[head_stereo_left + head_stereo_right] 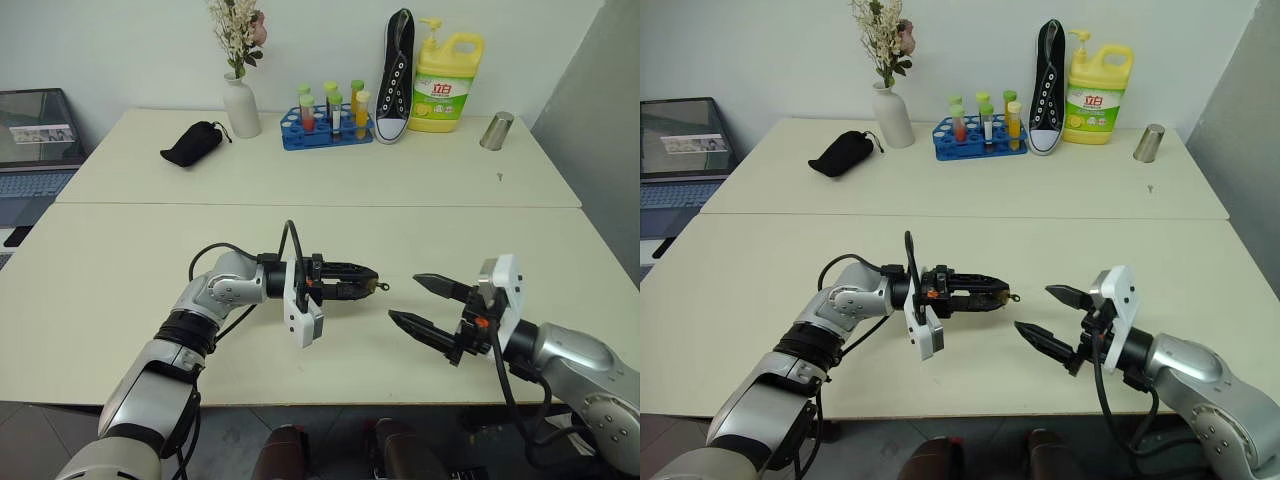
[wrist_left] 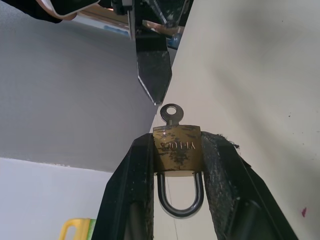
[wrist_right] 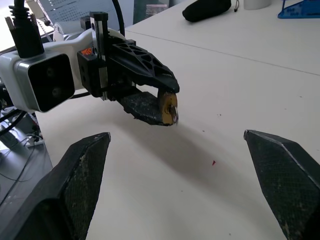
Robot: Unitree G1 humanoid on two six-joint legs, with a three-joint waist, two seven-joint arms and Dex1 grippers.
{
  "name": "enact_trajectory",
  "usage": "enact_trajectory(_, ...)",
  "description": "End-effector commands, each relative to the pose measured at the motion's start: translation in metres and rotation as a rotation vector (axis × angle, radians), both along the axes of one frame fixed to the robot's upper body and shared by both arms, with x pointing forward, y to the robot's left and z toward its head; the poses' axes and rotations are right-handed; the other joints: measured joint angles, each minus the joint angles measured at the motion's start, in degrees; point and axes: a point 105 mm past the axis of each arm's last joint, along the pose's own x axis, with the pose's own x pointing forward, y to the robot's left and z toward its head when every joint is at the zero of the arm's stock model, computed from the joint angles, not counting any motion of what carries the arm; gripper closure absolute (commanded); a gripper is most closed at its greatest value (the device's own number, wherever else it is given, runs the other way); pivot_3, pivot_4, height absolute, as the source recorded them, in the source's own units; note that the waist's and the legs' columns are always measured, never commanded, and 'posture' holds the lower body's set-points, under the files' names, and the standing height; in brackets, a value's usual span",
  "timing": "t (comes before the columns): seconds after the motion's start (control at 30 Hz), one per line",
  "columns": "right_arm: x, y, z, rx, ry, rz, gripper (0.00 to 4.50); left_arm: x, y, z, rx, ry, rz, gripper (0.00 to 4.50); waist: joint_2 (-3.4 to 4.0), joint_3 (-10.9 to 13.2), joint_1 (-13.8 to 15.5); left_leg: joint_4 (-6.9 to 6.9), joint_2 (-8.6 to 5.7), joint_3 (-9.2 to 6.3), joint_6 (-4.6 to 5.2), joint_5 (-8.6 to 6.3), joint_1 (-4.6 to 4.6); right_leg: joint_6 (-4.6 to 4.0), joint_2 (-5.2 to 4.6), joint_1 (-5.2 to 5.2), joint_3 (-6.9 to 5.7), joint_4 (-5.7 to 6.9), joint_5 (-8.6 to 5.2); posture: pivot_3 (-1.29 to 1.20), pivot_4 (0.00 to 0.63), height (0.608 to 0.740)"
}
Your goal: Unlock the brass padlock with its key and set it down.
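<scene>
I'm seeing 1 brass padlock [image 2: 177, 150], 1 key [image 2: 172, 114] in it; left gripper [image 1: 365, 279] clamping padlock, right gripper [image 1: 420, 300] w/ fingers gaping apart.

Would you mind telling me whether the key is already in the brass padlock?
In. The key's round head sticks out of the brass padlock's body, opposite the shackle, while the left tool clamps the padlock between its fingers.

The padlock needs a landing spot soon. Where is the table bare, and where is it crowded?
Bare: the near table around both arms, and the far table's middle. Crowded: the far edge, from black pouch and vase to tube rack, shoe, detergent bottle, metal cup.
</scene>
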Motion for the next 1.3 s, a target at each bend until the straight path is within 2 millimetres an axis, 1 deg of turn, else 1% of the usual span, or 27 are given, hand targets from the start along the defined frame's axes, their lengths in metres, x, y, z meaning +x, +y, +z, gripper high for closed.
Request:
enact_trajectory(0.03,0.002,0.006,0.005,0.020,0.005,0.048,0.00,-0.003,0.001,0.008,-0.030,-0.045,-0.008,3.52,0.00,0.00,0.00,0.00,0.00,0.00,0.00,0.00,-0.01,0.00,0.00,0.00,0.00,0.00,0.00,0.00,0.150,0.740)
enact_trajectory(0.17,0.004,0.016,0.002,0.044,0.060,0.115,0.00,-0.006,0.002,0.007,-0.032,-0.052,-0.009,3.52,0.00,0.00,-0.01,-0.01,0.01,0.00,0.00,0.00,-0.02,-0.07,-0.01,0.00,0.01,0.00,0.04,0.00,0.150,0.740)
enact_trajectory(0.43,0.006,0.017,0.002,0.038,0.085,0.160,0.00,-0.008,0.002,0.007,-0.032,-0.058,-0.005,3.52,0.00,0.00,-0.01,0.00,0.01,-0.03,0.00,0.00,-0.02,-0.06,-0.03,0.00,-0.03,0.00,0.04,0.00,0.150,0.740)
enact_trajectory(0.53,0.007,0.016,0.005,0.052,0.102,0.176,0.61,-0.008,0.003,0.007,-0.029,-0.060,-0.005,3.52,0.00,0.00,-0.01,0.00,0.01,-0.02,0.00,0.00,-0.01,-0.08,-0.03,0.00,-0.03,0.00,0.05,0.00,0.150,0.740)
enact_trajectory(0.63,0.007,0.016,0.005,0.045,0.111,0.189,1.63,-0.008,0.003,0.006,-0.025,-0.059,-0.004,3.52,0.00,0.00,-0.01,0.00,0.01,-0.02,0.00,0.00,-0.01,-0.10,-0.03,0.00,-0.03,0.00,0.07,0.00,0.150,0.740)
enact_trajectory(0.77,0.007,0.016,0.005,0.046,0.125,0.207,3.19,-0.010,0.003,0.005,-0.023,-0.057,-0.006,3.52,0.00,0.00,-0.01,-0.01,0.02,-0.02,0.00,0.00,-0.01,-0.13,-0.03,0.00,-0.03,0.01,0.08,0.00,0.150,0.740)
enact_trajectory(0.8,0.007,0.016,0.005,0.045,0.128,0.213,3.48,-0.010,0.003,0.005,-0.022,-0.057,-0.006,3.52,0.00,0.00,-0.01,-0.01,0.02,-0.03,0.00,0.00,-0.01,-0.13,-0.03,0.00,-0.03,0.01,0.08,0.00,0.150,0.740)
enact_trajectory(0.87,0.007,0.017,0.005,0.043,0.131,0.219,4.27,-0.010,0.003,0.005,-0.021,-0.057,-0.005,3.52,0.00,0.00,-0.01,0.00,0.01,-0.02,0.00,0.00,-0.02,-0.13,-0.03,0.00,-0.02,0.01,0.08,0.00,0.150,0.740)
enact_trajectory(0.9,0.007,0.017,0.005,0.041,0.135,0.225,4.47,-0.010,0.003,0.005,-0.022,-0.057,-0.004,3.52,0.00,0.00,-0.01,0.00,0.01,-0.02,0.00,0.00,-0.02,-0.13,-0.03,0.00,-0.02,0.01,0.09,0.00,0.150,0.740)
enact_trajectory(1.1,0.005,0.016,0.003,0.012,0.153,0.257,4.50,-0.009,0.003,0.005,-0.024,-0.056,0.003,3.52,0.00,0.00,-0.01,0.00,0.02,-0.02,0.00,0.00,-0.02,-0.14,-0.03,0.00,-0.03,0.01,0.09,0.00,0.150,0.740)
enact_trajectory(1.3,0.008,0.015,0.007,0.013,0.140,0.255,4.50,-0.009,0.003,0.004,-0.023,-0.054,0.009,3.52,0.00,0.00,-0.01,0.00,0.02,-0.02,0.00,0.00,-0.01,-0.18,-0.03,0.00,-0.03,0.01,0.11,0.00,0.150,0.740)
